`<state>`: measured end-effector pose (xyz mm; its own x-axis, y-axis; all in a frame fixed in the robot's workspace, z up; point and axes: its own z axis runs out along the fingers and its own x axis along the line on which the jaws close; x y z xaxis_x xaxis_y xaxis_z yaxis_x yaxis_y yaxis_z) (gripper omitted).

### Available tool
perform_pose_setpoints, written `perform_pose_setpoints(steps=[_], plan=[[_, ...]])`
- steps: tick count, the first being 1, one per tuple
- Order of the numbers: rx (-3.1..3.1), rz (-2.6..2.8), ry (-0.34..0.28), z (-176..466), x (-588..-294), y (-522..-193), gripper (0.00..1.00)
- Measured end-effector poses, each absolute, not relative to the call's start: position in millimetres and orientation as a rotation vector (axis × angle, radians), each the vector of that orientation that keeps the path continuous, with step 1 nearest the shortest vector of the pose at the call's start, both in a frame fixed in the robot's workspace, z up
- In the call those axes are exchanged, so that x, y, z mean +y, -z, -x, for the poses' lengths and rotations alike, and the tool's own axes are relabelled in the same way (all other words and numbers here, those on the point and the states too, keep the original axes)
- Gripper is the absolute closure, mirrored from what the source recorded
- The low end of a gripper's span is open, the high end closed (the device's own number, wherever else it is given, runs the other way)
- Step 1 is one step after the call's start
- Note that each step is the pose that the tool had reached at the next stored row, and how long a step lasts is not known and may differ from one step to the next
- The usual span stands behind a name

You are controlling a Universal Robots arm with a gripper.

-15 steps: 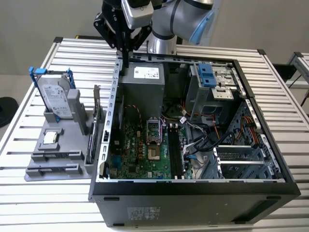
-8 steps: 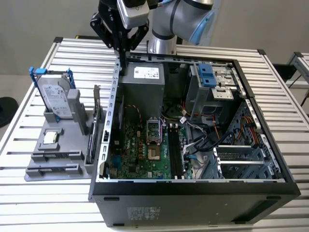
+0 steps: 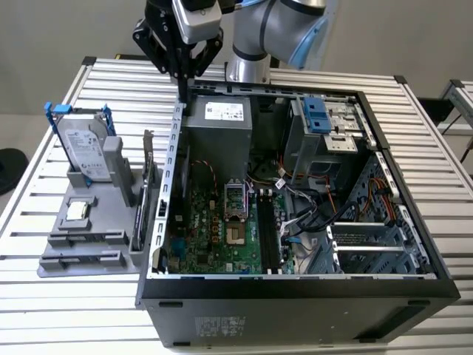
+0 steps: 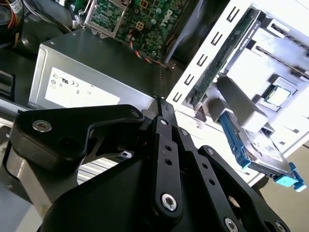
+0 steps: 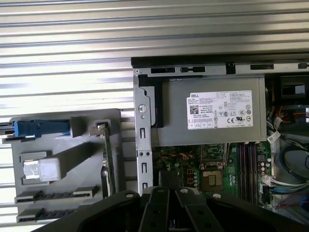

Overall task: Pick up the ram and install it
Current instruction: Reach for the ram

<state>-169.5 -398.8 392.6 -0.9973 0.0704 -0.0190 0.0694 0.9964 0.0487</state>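
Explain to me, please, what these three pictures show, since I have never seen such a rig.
This is a robot arm with a black pincer at its end, beside a slatted metal table. The exterior view comes from a camera off the arm; both wrist views come from cameras riding on the arm, so the pincer's black links appear in front. On the table stand an open computer case and, at the exterior view's left of it, a grey holder carrying a hard drive in a blue frame, a processor chip and slim boards on edge; which is the ram I cannot tell. The pincer hangs over the case's edge beside the power supply; whether it holds anything I cannot tell.
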Motion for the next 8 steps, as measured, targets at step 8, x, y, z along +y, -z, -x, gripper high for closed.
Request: perform_pose_setpoints(steps=[8], plan=[[3.118, -0.109, -0.075, 178.1, -398.8, -392.6, 1.00]])
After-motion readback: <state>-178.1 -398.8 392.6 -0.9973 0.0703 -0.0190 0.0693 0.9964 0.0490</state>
